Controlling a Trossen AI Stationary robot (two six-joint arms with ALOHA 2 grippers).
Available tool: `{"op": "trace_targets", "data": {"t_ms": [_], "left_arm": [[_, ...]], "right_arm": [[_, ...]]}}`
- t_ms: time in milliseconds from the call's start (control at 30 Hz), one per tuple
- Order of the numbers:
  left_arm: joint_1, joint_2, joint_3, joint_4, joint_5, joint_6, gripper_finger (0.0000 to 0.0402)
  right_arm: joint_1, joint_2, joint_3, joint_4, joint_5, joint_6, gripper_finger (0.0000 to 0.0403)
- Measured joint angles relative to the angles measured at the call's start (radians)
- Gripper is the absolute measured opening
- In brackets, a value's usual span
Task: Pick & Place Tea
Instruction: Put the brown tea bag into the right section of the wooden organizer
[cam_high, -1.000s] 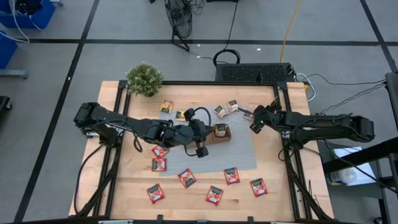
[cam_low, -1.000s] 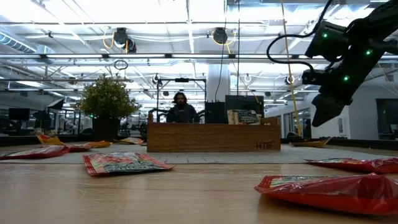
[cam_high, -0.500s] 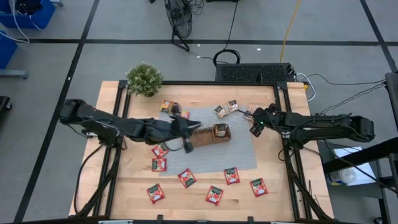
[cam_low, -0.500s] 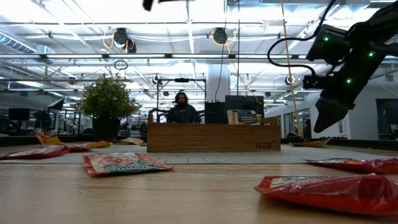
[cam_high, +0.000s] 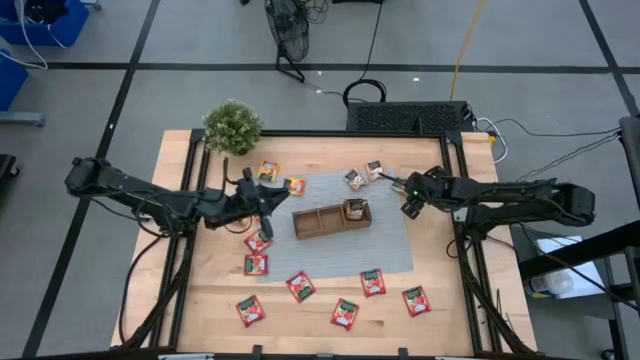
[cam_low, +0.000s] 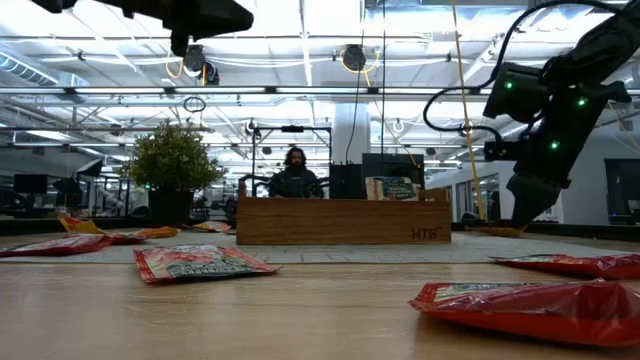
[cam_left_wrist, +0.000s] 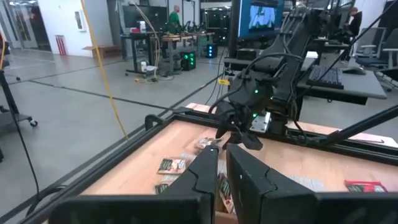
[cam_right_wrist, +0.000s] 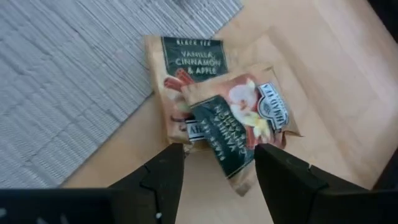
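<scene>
With the right gripper (cam_right_wrist: 214, 165) open astride two overlapping grey-brown square tea sachets (cam_right_wrist: 233, 121) at the grey woven mat's (cam_right_wrist: 68, 74) edge, we should pinch only the upper one, while the left gripper (cam_left_wrist: 222, 177), nearly shut and empty, waits near the brown wooden three-compartment tray (cam_high: 330, 219).

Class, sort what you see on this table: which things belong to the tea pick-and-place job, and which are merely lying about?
Job:
red tea sachets
orange-yellow sachets
grey-brown sachets
wooden tray
right gripper, open above two sachets

Lying about:
potted plant
grey mat
</scene>
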Motion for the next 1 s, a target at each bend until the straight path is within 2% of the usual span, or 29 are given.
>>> {"op": "trace_targets", "data": {"t_ms": [367, 600, 800, 1000], "left_arm": [[0.000, 0.004, -0.007, -0.006, 0.001, -0.003, 0.0042], [0.000, 0.004, -0.007, -0.007, 0.001, -0.003, 0.0042], [0.000, 0.004, -0.007, -0.008, 0.002, -0.002, 0.0042], [0.000, 0.004, -0.007, -0.008, 0.002, -0.003, 0.0042]], "right_arm": [[-0.055, 0.034, 0.000, 0.026, -0.002, -0.006, 0.0151], [-0.054, 0.034, 0.000, 0.135, -0.116, -0.067, 0.0128], [-0.007, 0.034, 0.000, 0.112, -0.130, -0.126, 0.0135], [0.014, 0.037, 0.000, 0.140, -0.076, -0.142, 0.0153]]}}
